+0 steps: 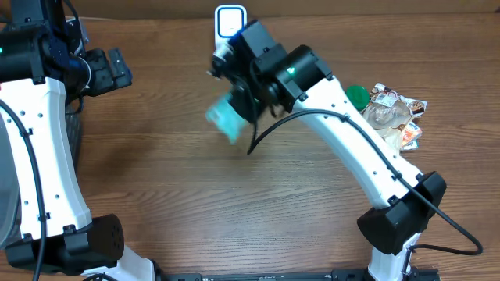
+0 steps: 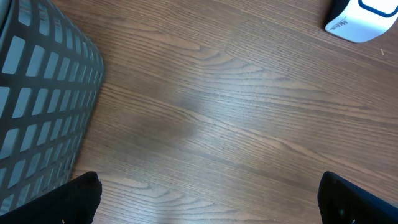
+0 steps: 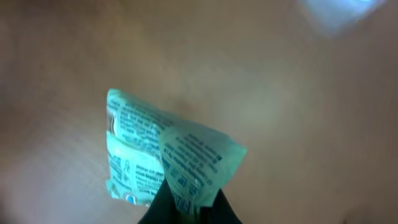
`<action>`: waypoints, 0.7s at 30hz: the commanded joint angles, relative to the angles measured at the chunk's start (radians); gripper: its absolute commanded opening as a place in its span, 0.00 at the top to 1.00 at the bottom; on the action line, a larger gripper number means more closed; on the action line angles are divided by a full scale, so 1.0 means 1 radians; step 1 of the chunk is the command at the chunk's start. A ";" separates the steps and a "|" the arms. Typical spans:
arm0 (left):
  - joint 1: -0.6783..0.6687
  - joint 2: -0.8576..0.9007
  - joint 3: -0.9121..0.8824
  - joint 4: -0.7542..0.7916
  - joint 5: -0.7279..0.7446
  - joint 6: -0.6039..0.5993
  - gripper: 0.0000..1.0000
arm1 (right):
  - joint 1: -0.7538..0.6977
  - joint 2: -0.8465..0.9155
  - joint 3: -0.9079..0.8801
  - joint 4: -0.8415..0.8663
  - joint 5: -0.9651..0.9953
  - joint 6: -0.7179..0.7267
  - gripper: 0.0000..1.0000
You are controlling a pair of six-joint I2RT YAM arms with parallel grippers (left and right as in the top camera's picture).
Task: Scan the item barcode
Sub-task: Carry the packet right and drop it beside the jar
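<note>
While the wooden table fills most of the overhead view, the two white arms take up the rest. The right arm reaches from the near right corner up toward the centre back. The left arm stands along the left edge.

Left gripper: jaws spread wide, nothing between them, only bare wood under it in the left wrist view. A grey mesh basket sits just beside it on the left.

Pile of crinkly snack packets lies at the right edge, behind the right arm.

White barcode scanner with a blue-outlined face stands at the back centre of the table; its corner also shows in the left wrist view.

Right gripper: jaws pinched tight on one corner of a teal packet. The packet is held just in front of the scanner, not touching it, blurred in the overhead view. Printed text faces the wrist camera; whether a barcode is there cannot be told.

Small green item sits beside the snack pile, partly hidden by the arm.
</note>
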 commanded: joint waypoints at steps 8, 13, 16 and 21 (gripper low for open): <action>-0.002 0.003 0.009 -0.001 -0.003 0.022 0.00 | -0.297 -0.034 -0.045 -0.238 0.187 0.481 0.96; -0.002 0.003 0.009 -0.001 -0.003 0.022 0.00 | -0.501 -0.032 -0.085 -0.212 0.182 0.500 0.96; -0.002 0.003 0.009 -0.001 -0.003 0.022 0.00 | -0.595 -0.032 -0.111 -0.206 0.182 0.500 0.96; -0.002 0.003 0.009 -0.001 -0.003 0.022 0.00 | -0.690 -0.032 -0.189 -0.121 0.172 0.436 0.96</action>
